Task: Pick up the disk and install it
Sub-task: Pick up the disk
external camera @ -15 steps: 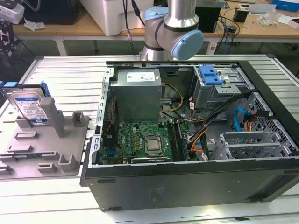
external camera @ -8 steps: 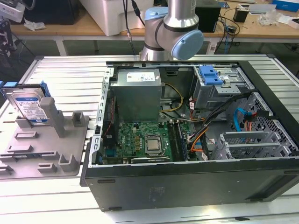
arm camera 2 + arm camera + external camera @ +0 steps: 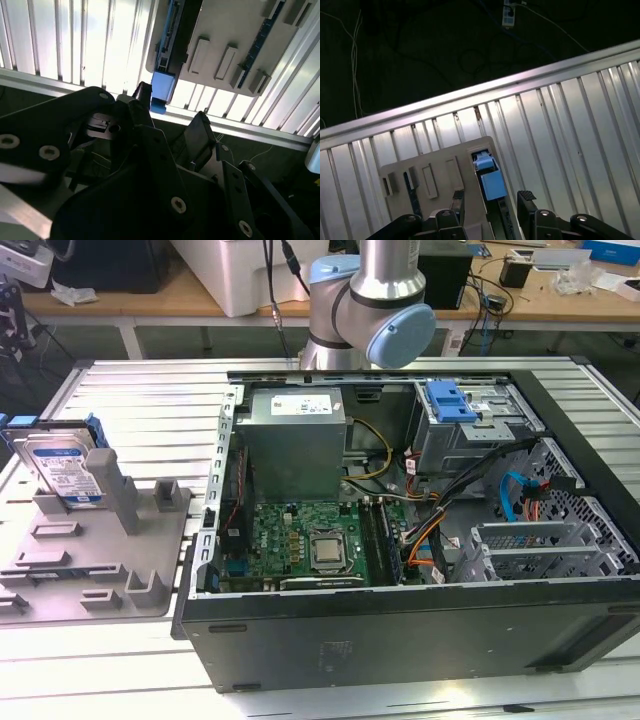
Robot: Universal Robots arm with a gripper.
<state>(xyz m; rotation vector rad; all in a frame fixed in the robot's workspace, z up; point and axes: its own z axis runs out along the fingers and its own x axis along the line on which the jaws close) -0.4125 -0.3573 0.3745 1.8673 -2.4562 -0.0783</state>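
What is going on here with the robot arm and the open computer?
A Universal Robots arm is at the start of picking up the disk. The disk stands upright in the grey plastic fixture, at the exterior view's left of the open computer case. In the first wrist view the gripper is open and hangs over the disk, apart from it. It grips nothing, and the disk is not yet installed.

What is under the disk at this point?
The disk stands on edge in a slot of the grey fixture, which lies on the slatted metal table. Its lower edge is hidden inside the slot.
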